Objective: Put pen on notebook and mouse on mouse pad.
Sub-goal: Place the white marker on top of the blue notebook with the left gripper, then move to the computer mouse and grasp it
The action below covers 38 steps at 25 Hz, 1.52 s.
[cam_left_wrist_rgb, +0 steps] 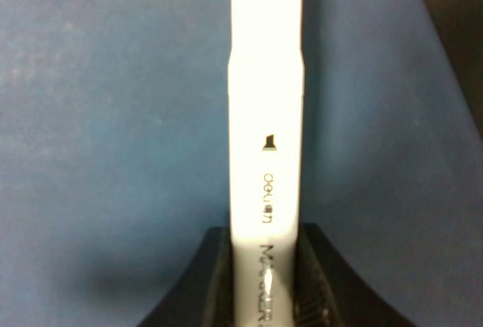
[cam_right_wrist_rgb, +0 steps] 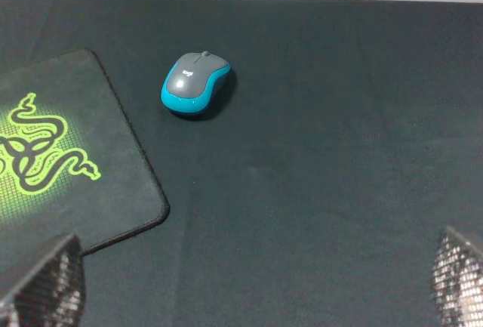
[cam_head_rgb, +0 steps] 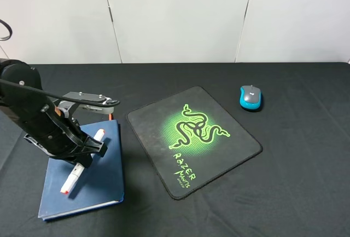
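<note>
The left gripper (cam_head_rgb: pixel 90 150) clamps the seemingly light, stiff pen (cam_left_wrist_rgb: pixel 266 115) mid-barrel over the notebook (cam_head_rgb: pixel 104 188); the right gripper (cam_right_wrist_rgb: pixel 249 289) gapes wide; the mouse (cam_head_rgb: pixel 251 97) sits on the table off the mouse pad (cam_head_rgb: pixel 147 122), probably smooth-shelled, best pinched across its teal sides.

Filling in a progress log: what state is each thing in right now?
pen: gripped by left pincer, above notebook.
notebook: closed, lying flat.
pad: flat, nothing on it.
mouse: upright, off the pad.
left pincer: shut on pen.
right pincer: open, empty.
</note>
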Each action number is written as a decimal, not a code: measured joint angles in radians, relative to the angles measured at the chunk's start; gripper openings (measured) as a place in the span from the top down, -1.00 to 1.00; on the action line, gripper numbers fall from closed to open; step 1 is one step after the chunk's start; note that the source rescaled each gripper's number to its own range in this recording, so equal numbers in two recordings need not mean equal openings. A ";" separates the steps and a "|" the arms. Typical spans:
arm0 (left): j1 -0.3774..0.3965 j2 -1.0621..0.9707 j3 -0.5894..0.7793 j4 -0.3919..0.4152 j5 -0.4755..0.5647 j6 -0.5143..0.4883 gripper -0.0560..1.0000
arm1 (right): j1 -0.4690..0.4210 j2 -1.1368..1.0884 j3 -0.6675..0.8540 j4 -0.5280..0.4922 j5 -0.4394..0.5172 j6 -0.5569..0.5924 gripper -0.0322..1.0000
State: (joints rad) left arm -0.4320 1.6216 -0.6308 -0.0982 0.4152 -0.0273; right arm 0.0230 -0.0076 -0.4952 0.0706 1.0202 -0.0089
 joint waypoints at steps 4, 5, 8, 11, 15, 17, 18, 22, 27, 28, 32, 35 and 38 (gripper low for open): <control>0.000 0.000 0.000 0.000 -0.012 0.000 0.73 | 0.000 0.000 0.000 0.000 0.000 0.000 -1.00; 0.000 0.000 0.000 0.000 -0.019 0.000 0.52 | 0.000 0.000 0.000 0.000 0.000 0.000 -1.00; 0.000 0.000 0.000 0.000 -0.031 -0.001 -0.45 | 0.000 0.000 0.000 0.000 0.000 0.000 -1.00; 0.001 0.000 0.000 0.000 -0.032 -0.001 -0.87 | 0.000 0.000 0.000 0.000 0.000 0.000 -1.00; 0.001 0.000 0.000 0.000 -0.032 -0.001 -0.98 | 0.000 0.000 0.000 0.000 0.000 0.000 -1.00; 0.001 0.000 0.000 0.000 -0.032 -0.001 -0.99 | 0.000 0.000 0.000 0.000 0.000 0.000 -1.00; 0.001 0.000 0.000 0.000 -0.032 -0.001 -1.00 | 0.000 0.000 0.000 0.000 0.000 0.000 -1.00; 0.001 0.000 -0.010 -0.001 0.006 -0.001 -1.00 | 0.000 0.000 0.000 0.000 0.000 0.000 -1.00; 0.001 0.000 -0.078 -0.007 0.149 -0.001 -1.00 | 0.000 0.000 0.000 0.000 0.000 0.000 -1.00; 0.001 0.000 -0.096 -0.008 0.182 -0.001 -1.00 | 0.000 0.000 0.000 0.000 0.000 0.000 -1.00; 0.001 -0.004 -0.167 -0.009 0.298 -0.001 -1.00 | 0.000 0.000 0.000 0.000 0.000 0.000 -1.00; 0.001 -0.036 -0.198 -0.005 0.345 -0.001 -1.00 | 0.000 0.000 0.000 0.000 0.000 0.000 -1.00; 0.001 -0.110 -0.205 0.003 0.361 -0.001 -1.00 | 0.000 0.000 0.000 0.000 0.000 0.000 -1.00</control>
State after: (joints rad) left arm -0.4311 1.5114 -0.8353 -0.0949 0.7761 -0.0283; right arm 0.0230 -0.0076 -0.4952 0.0706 1.0202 -0.0089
